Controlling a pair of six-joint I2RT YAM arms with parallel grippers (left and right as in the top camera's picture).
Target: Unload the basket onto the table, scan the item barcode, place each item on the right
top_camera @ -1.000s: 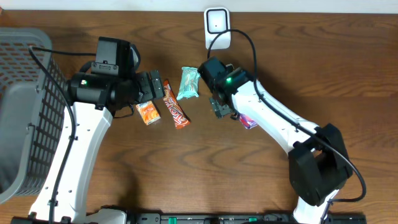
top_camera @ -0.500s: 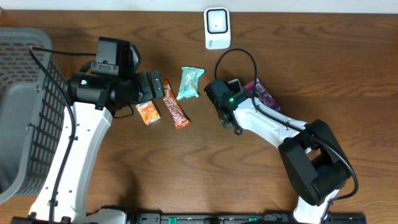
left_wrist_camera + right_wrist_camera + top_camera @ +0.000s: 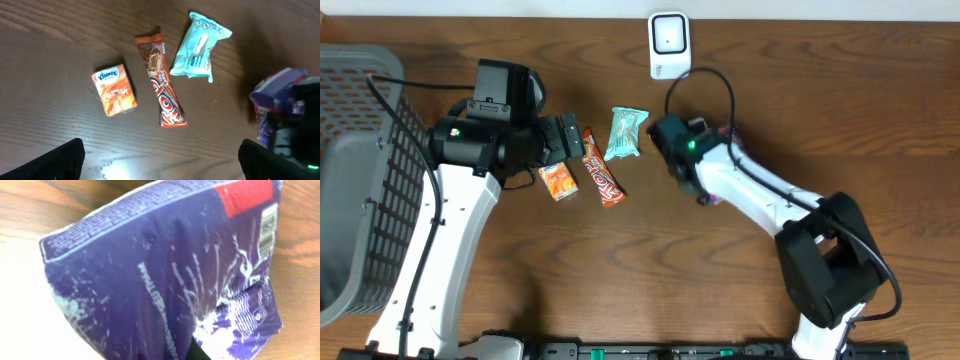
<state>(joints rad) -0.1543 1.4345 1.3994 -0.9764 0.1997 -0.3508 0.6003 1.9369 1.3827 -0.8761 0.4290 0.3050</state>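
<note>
Currently: right fingers [image 3: 289, 107] closed tight, pinching a purple snack packet [image 3: 150, 265] near the white barcode scanner [image 3: 668, 42], on the side toward the arm bases. The packet's printed barcode [image 3: 268, 227] shows along one edge. Left fingers [image 3: 570, 138] spread wide, holding nothing, hovering left of the scanner. Beneath them on the tabletop [image 3: 840, 80]: an orange Kleenex pack [image 3: 114, 90], a chocolate bar [image 3: 162, 82] and a teal wipes pack [image 3: 199, 46]. A grey basket [image 3: 360, 120] stands far left of the scanner.

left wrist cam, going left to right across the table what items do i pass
orange kleenex pack → brown-orange candy bar → teal packet → purple packet
</note>
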